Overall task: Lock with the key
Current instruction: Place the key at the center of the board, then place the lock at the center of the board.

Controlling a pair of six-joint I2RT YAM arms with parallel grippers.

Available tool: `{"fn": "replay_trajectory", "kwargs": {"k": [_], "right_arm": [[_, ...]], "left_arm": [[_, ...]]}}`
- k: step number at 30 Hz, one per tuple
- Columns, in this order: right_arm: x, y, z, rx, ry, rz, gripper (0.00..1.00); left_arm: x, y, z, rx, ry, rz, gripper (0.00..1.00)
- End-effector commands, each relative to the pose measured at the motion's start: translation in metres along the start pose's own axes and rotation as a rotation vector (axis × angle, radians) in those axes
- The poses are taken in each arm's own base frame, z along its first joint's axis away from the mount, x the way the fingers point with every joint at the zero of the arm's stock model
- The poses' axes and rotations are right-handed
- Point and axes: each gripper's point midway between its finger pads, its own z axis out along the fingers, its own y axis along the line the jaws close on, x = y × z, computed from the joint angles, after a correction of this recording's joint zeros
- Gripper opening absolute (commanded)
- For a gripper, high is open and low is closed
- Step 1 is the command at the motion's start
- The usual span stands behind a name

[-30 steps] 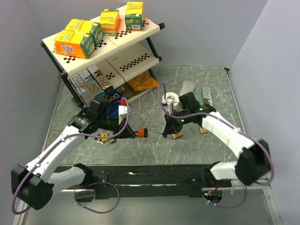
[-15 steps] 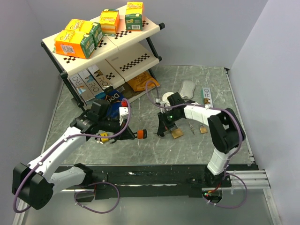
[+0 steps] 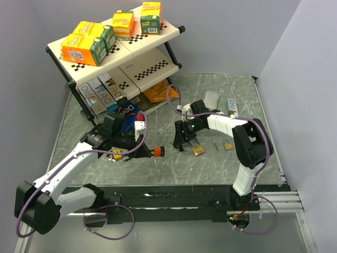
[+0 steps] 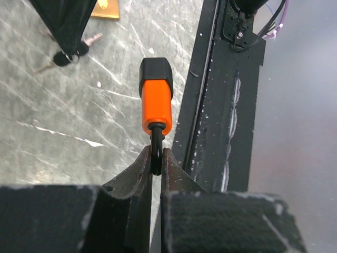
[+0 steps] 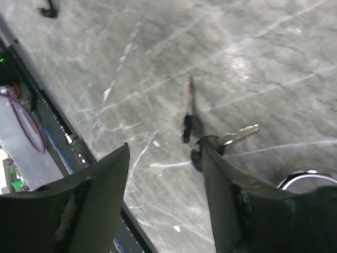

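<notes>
My left gripper (image 3: 149,151) (image 4: 156,159) is shut on the black shackle of an orange padlock (image 3: 158,151) (image 4: 156,103), which has a black cap and hangs well above the table near its front rail. My right gripper (image 3: 181,144) (image 5: 165,150) stands open low over the table, nothing between its fingers. A bunch of keys (image 5: 193,125) with black heads lies on the marble touching the right finger's tip; one silver blade (image 5: 241,134) points right. In the left wrist view the same keys (image 4: 67,56) lie under the right gripper's black fingers (image 4: 60,18).
A brass padlock (image 3: 199,150) (image 4: 107,8) lies just right of my right gripper. A smaller brass padlock (image 3: 228,145) and a loose key (image 3: 216,145) lie further right. A shelf rack (image 3: 158,45) with boxes stands back left. A black rail (image 4: 210,105) runs along the near edge.
My right gripper has opened and shifted slightly left. The left gripper still holds the orange padlock in nearly the same place.
</notes>
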Motion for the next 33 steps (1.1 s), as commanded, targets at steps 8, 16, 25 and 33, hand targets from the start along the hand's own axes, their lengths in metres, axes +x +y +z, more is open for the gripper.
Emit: {"fn": "replay_trajectory", "kwargs": {"k": [8,16,25,33], "right_arm": [[-0.026,0.083,-0.096,-0.034,-0.291,-0.516,0.88],[0.008,0.126,-0.088,0.031,-0.273,-0.918,0.98],[0.026,0.159,-0.054,0.02,-0.16,-1.145,0.94],[0.025,0.173,-0.028,0.027,-0.12,-1.243,0.88]], "left_arm": [[-0.004,-0.008,0.012,0.11,0.054,-0.269,0.01],[-0.005,-0.01,0.026,0.228,0.141,-0.546,0.01],[-0.002,-0.009,0.034,0.276,0.171,-0.677,0.01],[-0.005,-0.014,0.032,0.305,0.161,-0.679,0.01]]}}
